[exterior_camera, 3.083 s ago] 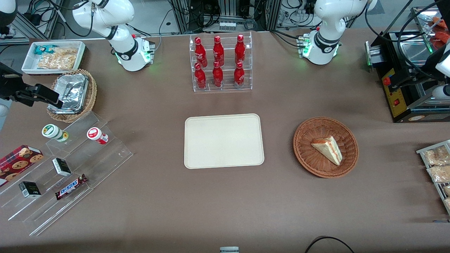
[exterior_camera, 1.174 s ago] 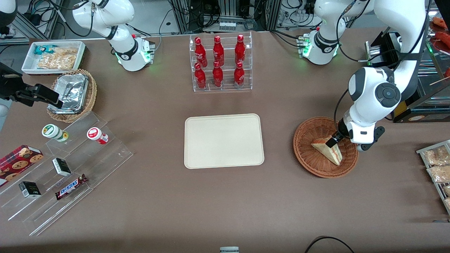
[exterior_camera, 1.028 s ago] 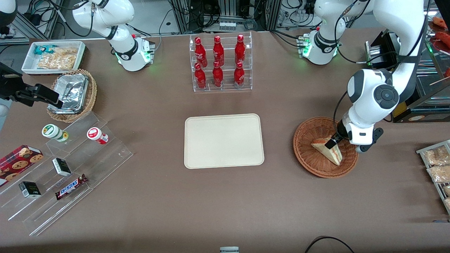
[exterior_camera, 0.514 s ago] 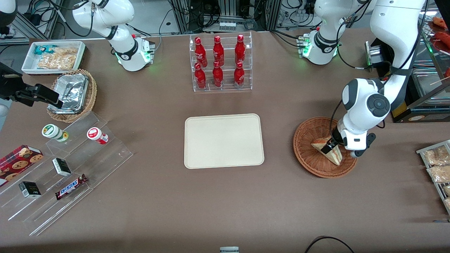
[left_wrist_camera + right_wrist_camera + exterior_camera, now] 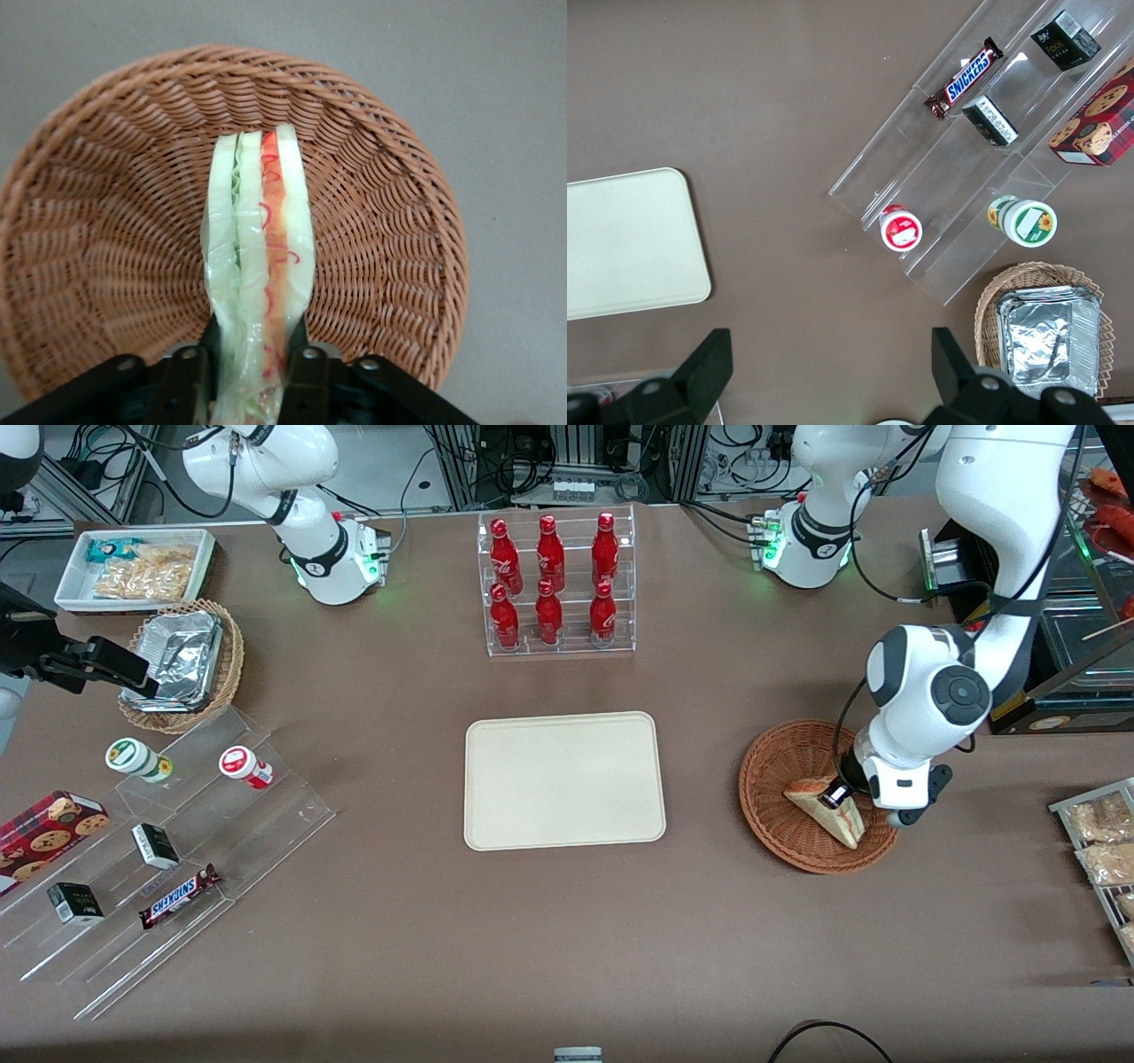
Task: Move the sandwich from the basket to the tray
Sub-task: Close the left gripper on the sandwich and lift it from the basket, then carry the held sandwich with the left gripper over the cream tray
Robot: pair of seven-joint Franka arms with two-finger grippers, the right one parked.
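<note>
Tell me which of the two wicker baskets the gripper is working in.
The reddish-brown basket holding the sandwich, toward the working arm's end; the gripper is shut on that sandwich. The tan basket holds a foil container.

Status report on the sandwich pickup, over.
Gripper down in basket, fingers either side of sandwich, shut on it. Sandwich not lifted. Tray bare, path clear.
</note>
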